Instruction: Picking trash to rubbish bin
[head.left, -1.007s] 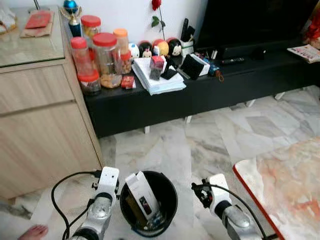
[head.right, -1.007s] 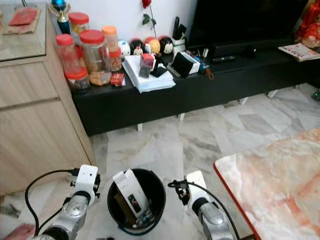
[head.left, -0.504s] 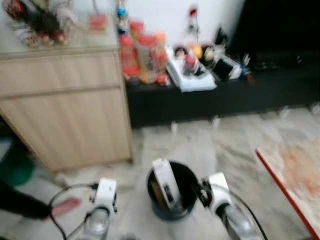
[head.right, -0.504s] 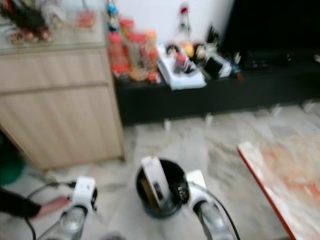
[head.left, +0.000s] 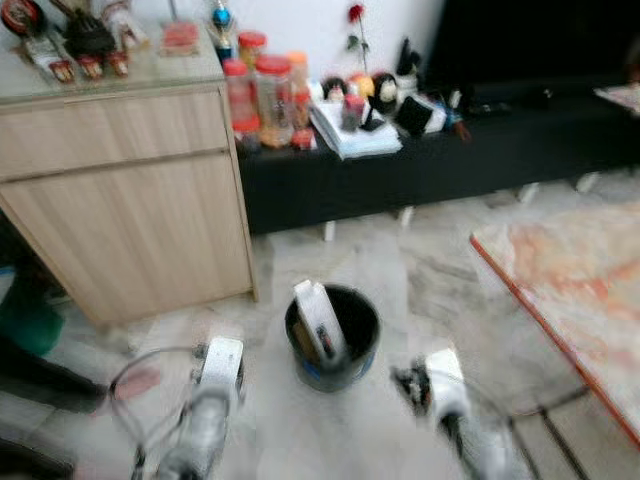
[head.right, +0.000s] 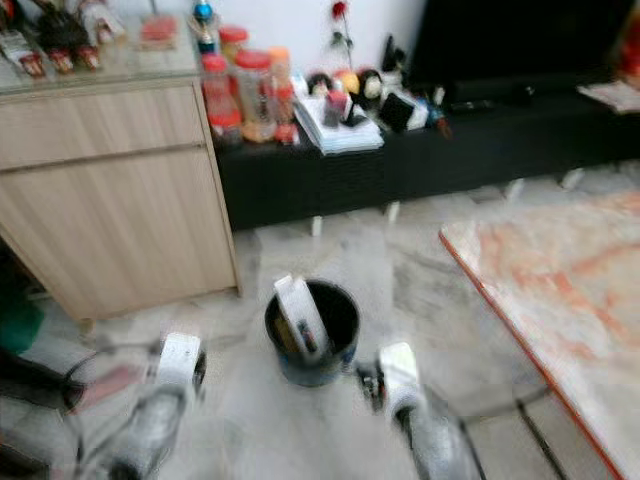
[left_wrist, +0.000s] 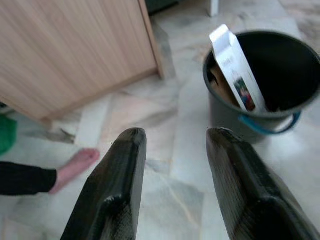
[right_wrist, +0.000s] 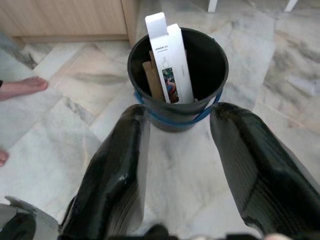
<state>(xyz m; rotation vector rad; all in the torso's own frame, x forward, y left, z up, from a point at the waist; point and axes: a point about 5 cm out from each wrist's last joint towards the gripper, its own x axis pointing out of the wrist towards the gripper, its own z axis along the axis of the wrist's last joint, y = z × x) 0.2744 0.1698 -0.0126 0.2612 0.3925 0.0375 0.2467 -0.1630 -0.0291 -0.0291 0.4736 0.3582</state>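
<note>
A black rubbish bin (head.left: 340, 345) with a blue handle stands on the marble floor in front of me. A white carton (head.left: 318, 322) leans upright inside it, beside brown cardboard (right_wrist: 152, 80). My left gripper (left_wrist: 176, 135) hangs low to the left of the bin, open and holding nothing. My right gripper (right_wrist: 182, 112) hangs just in front of the bin and to its right, open and holding nothing. The eye views are blurred.
A person's bare foot (left_wrist: 80, 161) and dark trouser leg (left_wrist: 20, 180) are on the floor to my left. A wooden cabinet (head.left: 130, 200) stands at the back left, a black bench (head.left: 450, 160) with jars and papers behind. A red-edged marble table (head.left: 570, 290) is on the right.
The whole picture has shifted, so the camera moved: the bin now lies farther ahead and more of the cabinet and the person's leg show at left. The carton stays in the bin.
</note>
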